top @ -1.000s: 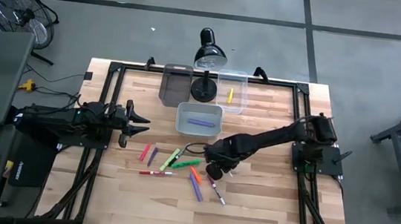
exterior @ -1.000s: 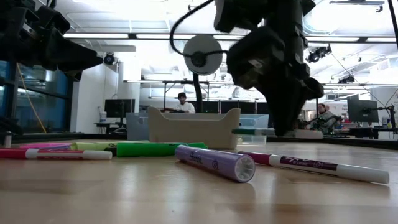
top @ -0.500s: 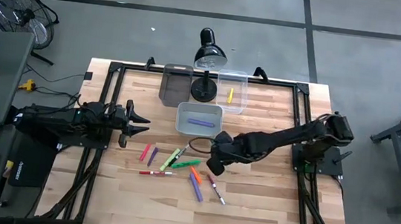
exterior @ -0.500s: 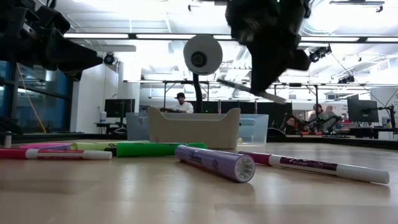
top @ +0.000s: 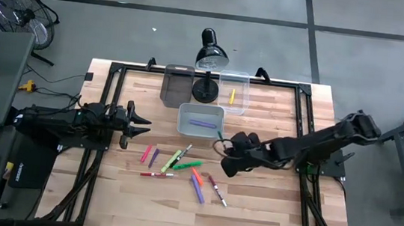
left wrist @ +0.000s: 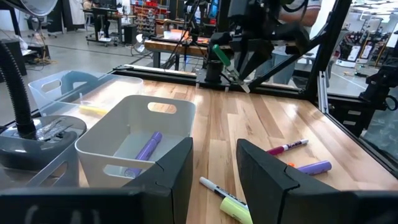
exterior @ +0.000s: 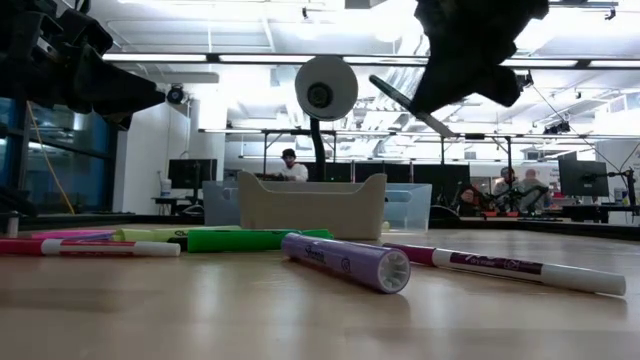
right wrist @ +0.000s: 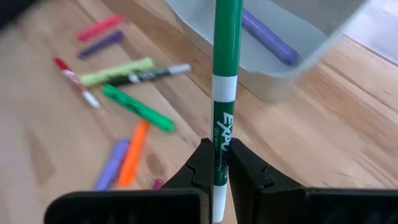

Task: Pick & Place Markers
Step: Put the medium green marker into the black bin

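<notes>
My right gripper (top: 229,150) hangs above the table's middle, just near of the white bin (top: 184,126), and is shut on a green marker (right wrist: 222,74) with a white band. It also shows high in the low view (exterior: 470,50). Several markers lie flat on the wood: pink (top: 146,153), yellow-green (top: 173,159), green (top: 187,164), orange (top: 197,176), purple (top: 198,192). A purple marker (top: 201,123) lies inside the white bin. My left gripper (left wrist: 214,168) waits open at the table's left, pointing level. My right gripper pinches the green marker's barrel, just below its white band (right wrist: 219,155), between the two fingers (right wrist: 202,167). The fingers slant down from the table's right. The marker (exterior: 400,100) is lifted clear and tilted, its long green end (top: 220,137) toward the white bin.
A clear bin (top: 242,102) with a yellow marker (top: 231,96) and a dark bin (top: 177,85) stand at the far edge, on either side of a black desk lamp (top: 206,87). A black frame (top: 116,70) runs round the table.
My right gripper has risen from the table with the green marker and gone toward the far edge, tipping from pointing down to a slant. The marker, level and low a second ago, now hangs tilted, clear of the wood.
</notes>
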